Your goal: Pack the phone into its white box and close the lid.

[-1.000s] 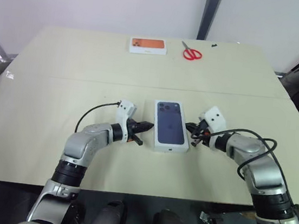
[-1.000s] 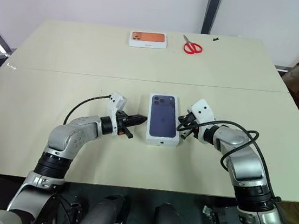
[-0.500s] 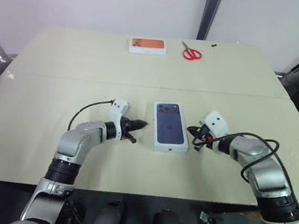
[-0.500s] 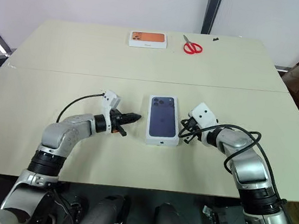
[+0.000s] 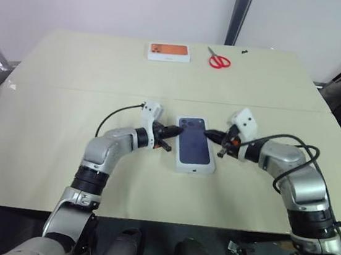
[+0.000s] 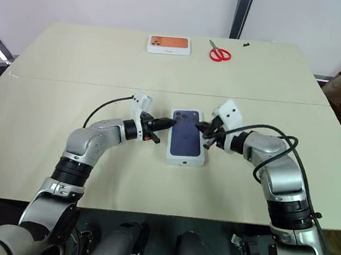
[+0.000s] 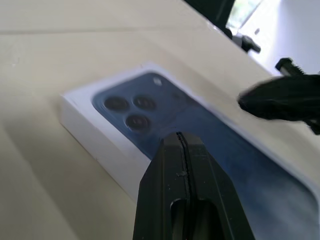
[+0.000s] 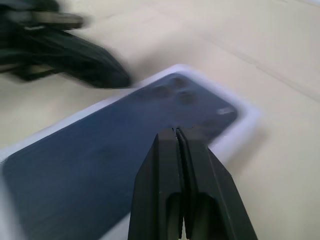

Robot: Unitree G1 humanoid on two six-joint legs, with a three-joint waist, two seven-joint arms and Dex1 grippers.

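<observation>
Beige tabletop (image 5: 47,118) carries everything, and near the middle of its front half lies the white box with the lid (image 5: 194,144) already seated on it, the printed dark blue phone facing up. The phone itself cannot be seen; with the lid on, it is presumably inside, though the views cannot confirm that.

On the left side of the box, the left gripper (image 5: 173,130) reaches in from the table's left half. Its two black fingers are pressed tight together with nothing between them, and the tip sits at the lid's far left corner, over the printed camera cluster. Whether it actually touches the card I cannot tell.

Opposite it, the right gripper (image 5: 211,133) comes in from the right half, fingers likewise squeezed together and empty, its tip at the far right edge of the lid. The two tips face each other across the far end of the box. With fingers closed into blunt points like this, they look set for pressing the lid down evenly from both sides rather than for grasping, which suits the final seating of the lid.

Along the far edge of the table, well away, lie an orange-topped box (image 5: 168,52) and red scissors (image 5: 218,60), both untouched.
</observation>
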